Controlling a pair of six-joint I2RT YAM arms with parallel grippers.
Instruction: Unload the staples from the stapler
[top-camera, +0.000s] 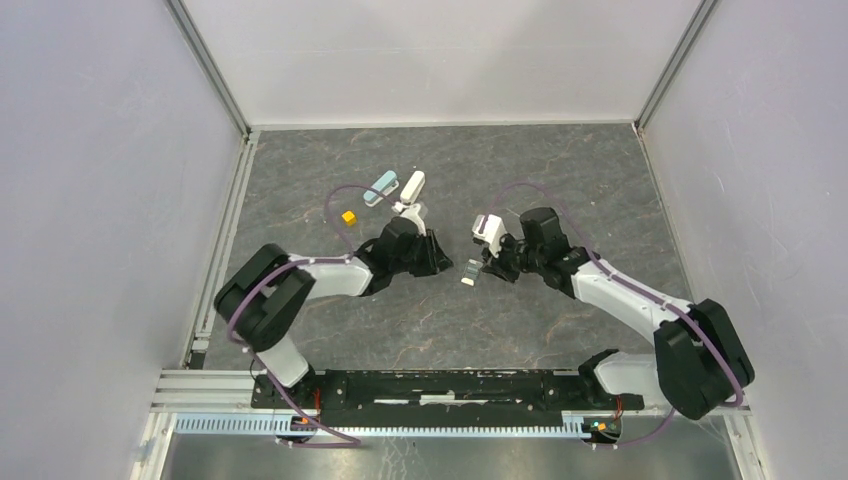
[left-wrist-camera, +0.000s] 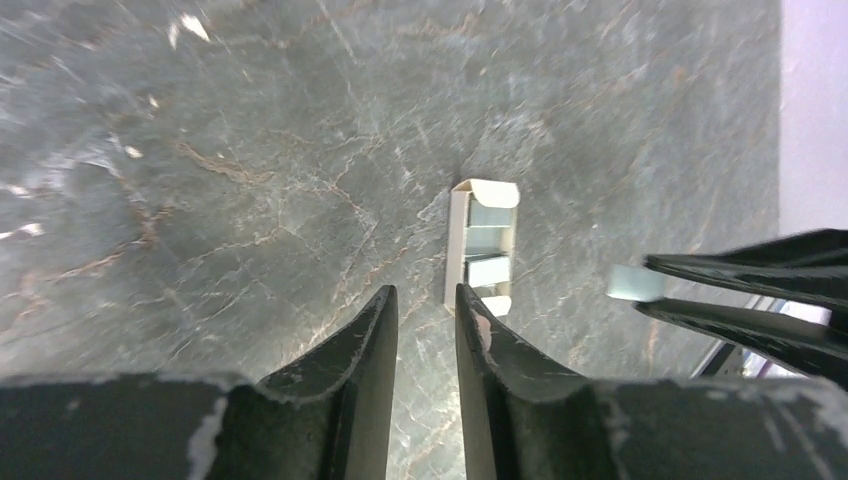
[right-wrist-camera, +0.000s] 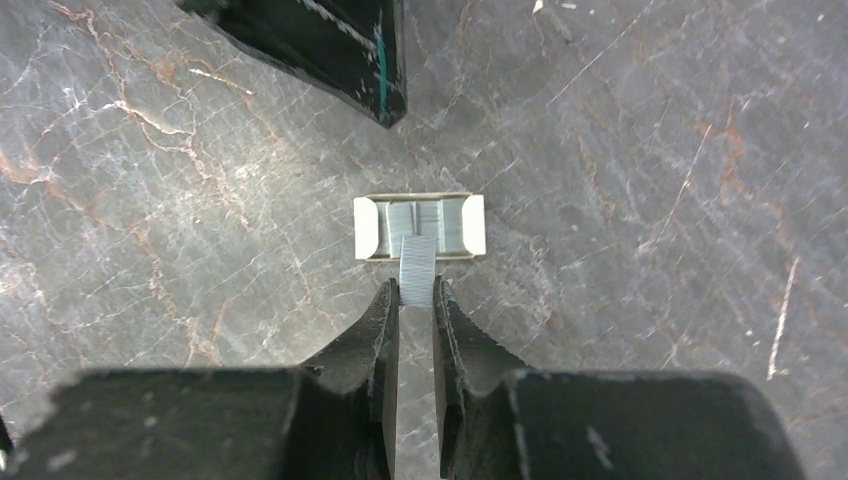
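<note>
nearest the arms' bases, the left gripper (left-wrist-camera: 425, 292) sits just to the left of the staple box. its fingers are parted by a narrow gap and there is nothing between them. in the left wrist view its fingertips point at the table (top-camera: 560, 180) right beside the staple box's near end, and i cannot tell whether they touch it.

the staple box lies flat on the dark marbled table, midway between the two grippers. it is short, with whitish flaps at both ends, and its open top faces up.

just to the right of the staple box is the right gripper (right-wrist-camera: 415, 287), clamped tight on the staples (right-wrist-camera: 418, 262), a thin silvery strip held between its fingertips. from the right wrist camera the strip's free end overlaps the staple box's middle. from the left wrist camera the strip hangs clear of the staple box, with bare table showing between them, so it is lifted off and not resting in the box.

well beyond the staple box, to its far left, a yellow cube (top-camera: 348, 216) sits alone. farther back a teal oblong (top-camera: 380, 189) and a white oblong (top-camera: 412, 185) lie side by side, close together.
</note>
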